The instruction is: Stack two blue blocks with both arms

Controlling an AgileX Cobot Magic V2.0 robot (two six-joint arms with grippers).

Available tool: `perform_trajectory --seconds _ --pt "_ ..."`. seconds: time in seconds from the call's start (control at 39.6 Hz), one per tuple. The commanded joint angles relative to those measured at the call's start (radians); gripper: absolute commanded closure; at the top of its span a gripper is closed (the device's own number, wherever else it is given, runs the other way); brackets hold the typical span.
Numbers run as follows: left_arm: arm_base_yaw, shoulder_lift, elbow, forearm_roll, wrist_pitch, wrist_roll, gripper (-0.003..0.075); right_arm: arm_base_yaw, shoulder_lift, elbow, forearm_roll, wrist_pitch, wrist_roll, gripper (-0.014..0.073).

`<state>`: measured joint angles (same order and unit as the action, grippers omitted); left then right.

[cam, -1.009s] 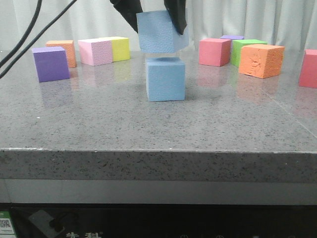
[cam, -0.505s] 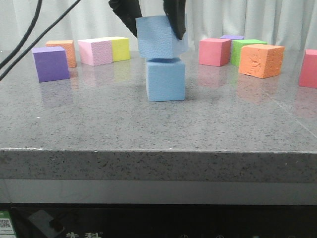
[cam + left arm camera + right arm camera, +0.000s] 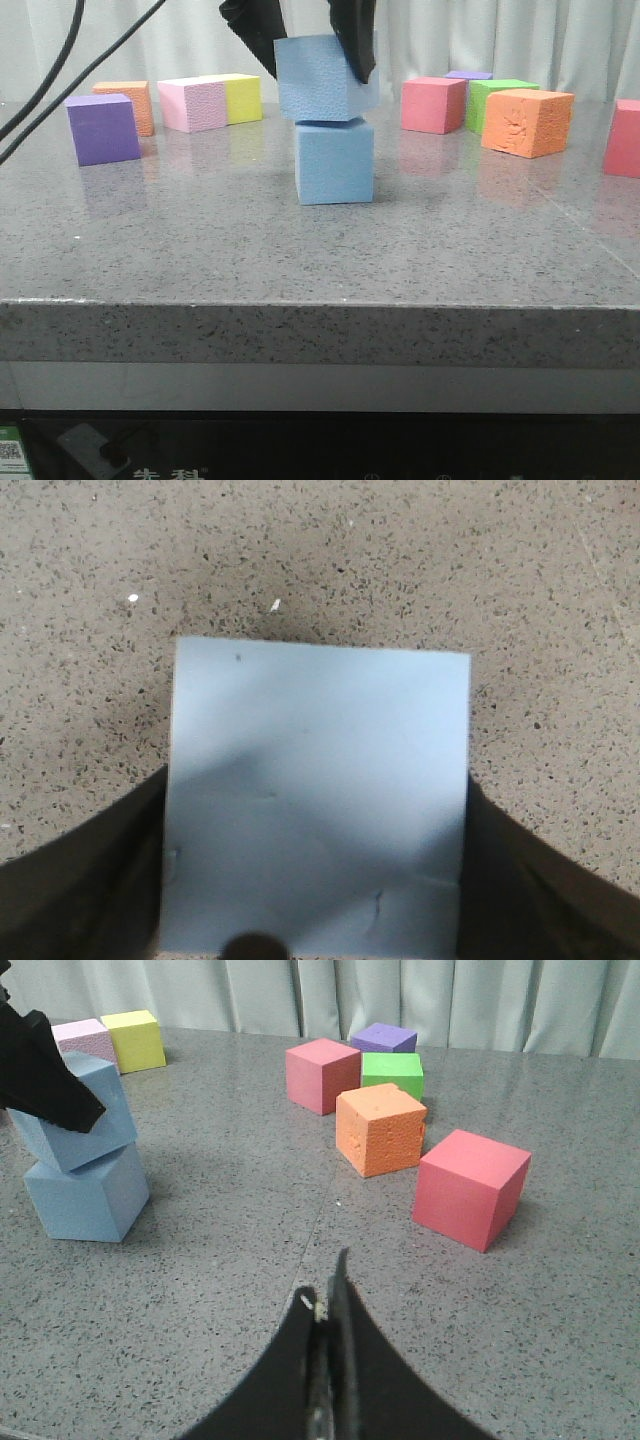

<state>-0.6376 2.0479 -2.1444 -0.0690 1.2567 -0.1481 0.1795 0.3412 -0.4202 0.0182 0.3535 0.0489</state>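
Front: left gripper (image 3: 312, 45) pinches upper block (image 3: 320, 77), tilted, touching lower block (image 3: 335, 161) mid-table, offset leftward.
Left wrist: block face (image 3: 318, 795) fills the gap between fingers (image 3: 85, 880).
Right wrist: right gripper (image 3: 330, 1360) pressed together, empty, well apart from stack (image 3: 85, 1175).

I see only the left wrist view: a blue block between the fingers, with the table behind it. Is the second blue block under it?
Observer: Yes. In the front view the lower blue block stands below the held blue block, and they appear to touch.
Operator: Does the held one sit flat?
Observer: No, it is tilted and shifted toward the robot's left.
Operator: Where is the right hand?
Observer: The right hand is shut, empty, away from both blocks.
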Motion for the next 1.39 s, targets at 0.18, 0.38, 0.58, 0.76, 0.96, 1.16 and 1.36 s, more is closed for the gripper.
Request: perform_trajectory --seconds 0.18,0.38,0.58,0.76,0.96,1.16,1.36 --pt "-0.005 -0.06 -0.026 -0.008 0.029 -0.005 0.012 -0.006 0.007 -0.025 -0.004 -0.081 -0.007 0.0662" --pt "-0.005 -0.06 -0.026 -0.008 0.029 -0.005 0.0119 -0.006 0.007 -0.025 -0.004 -0.081 -0.007 0.0662" --pt "-0.005 -0.062 -0.038 -0.008 0.029 -0.005 0.0119 -0.006 0.007 -0.025 -0.004 -0.081 -0.007 0.0662" --pt "-0.005 -0.062 -0.069 -0.008 0.029 -0.005 0.012 -0.006 0.007 -0.025 -0.004 -0.081 -0.007 0.0662" --pt "-0.005 -0.07 -0.078 -0.008 0.029 -0.005 0.012 -0.006 0.007 -0.025 -0.004 -0.081 -0.007 0.0662" --pt "-0.005 -0.099 -0.078 0.05 0.029 -0.005 0.012 -0.006 0.007 -0.025 -0.004 -0.081 -0.007 0.0662" --pt "-0.005 -0.125 -0.078 0.119 0.023 -0.005 0.0168 -0.006 0.007 -0.025 -0.004 -0.081 -0.007 0.0662"
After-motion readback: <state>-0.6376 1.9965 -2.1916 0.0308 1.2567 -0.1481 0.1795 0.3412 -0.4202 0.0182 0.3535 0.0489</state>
